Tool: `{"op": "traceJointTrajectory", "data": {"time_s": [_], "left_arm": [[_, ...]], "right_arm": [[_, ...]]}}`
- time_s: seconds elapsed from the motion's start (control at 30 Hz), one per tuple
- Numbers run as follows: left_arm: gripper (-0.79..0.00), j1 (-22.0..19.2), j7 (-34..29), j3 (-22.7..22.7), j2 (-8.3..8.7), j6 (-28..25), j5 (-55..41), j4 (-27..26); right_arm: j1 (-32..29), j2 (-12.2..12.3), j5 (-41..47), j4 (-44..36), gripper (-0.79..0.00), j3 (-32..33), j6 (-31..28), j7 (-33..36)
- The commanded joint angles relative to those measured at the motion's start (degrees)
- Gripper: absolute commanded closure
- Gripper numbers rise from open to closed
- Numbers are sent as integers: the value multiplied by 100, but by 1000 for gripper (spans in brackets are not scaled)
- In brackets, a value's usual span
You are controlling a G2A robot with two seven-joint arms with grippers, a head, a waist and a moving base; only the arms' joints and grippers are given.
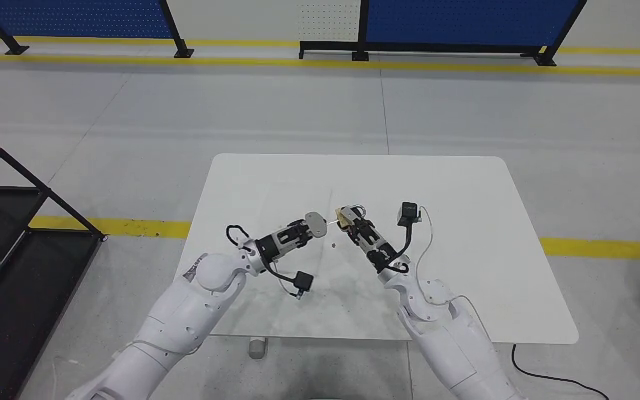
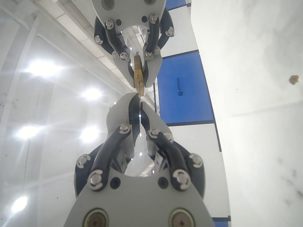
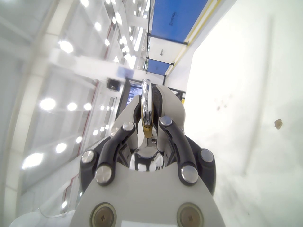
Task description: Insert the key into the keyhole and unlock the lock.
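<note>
My right gripper (image 1: 348, 217) is shut on the padlock (image 3: 146, 109), above the middle of the white table (image 1: 480, 200). The padlock's chrome shackle juts past the fingertips and its brass body sits deeper between them. In the left wrist view the padlock's brass edge (image 2: 138, 72) faces my left gripper (image 2: 140, 106). A narrow silvery piece, seemingly the key (image 2: 141, 90), runs from the padlock to my left gripper's fingertips, which are shut on its end. In the top view the left gripper (image 1: 313, 221) is tip to tip with the right one, close beside it.
A small brown crumb (image 2: 293, 80) lies on the table, also in the right wrist view as a crumb (image 3: 278, 124). Black wrist units sit on brackets beside the arms (image 1: 408, 212) (image 1: 303, 283). Blue partition panels (image 1: 460, 20) stand beyond the table's far edge.
</note>
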Motion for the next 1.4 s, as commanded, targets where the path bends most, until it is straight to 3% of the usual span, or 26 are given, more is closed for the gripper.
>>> {"op": "traceJointTrajectory", "data": {"time_s": [0.0, 1.37], "left_arm": [[0, -8, 11, 9, -9, -1, -17, 8], [0, -120, -146, 102, -169, -43, 31, 39]], "right_arm": [[0, 0, 0, 0, 0, 0, 0, 0], [0, 0, 0, 0, 0, 0, 0, 0]]}}
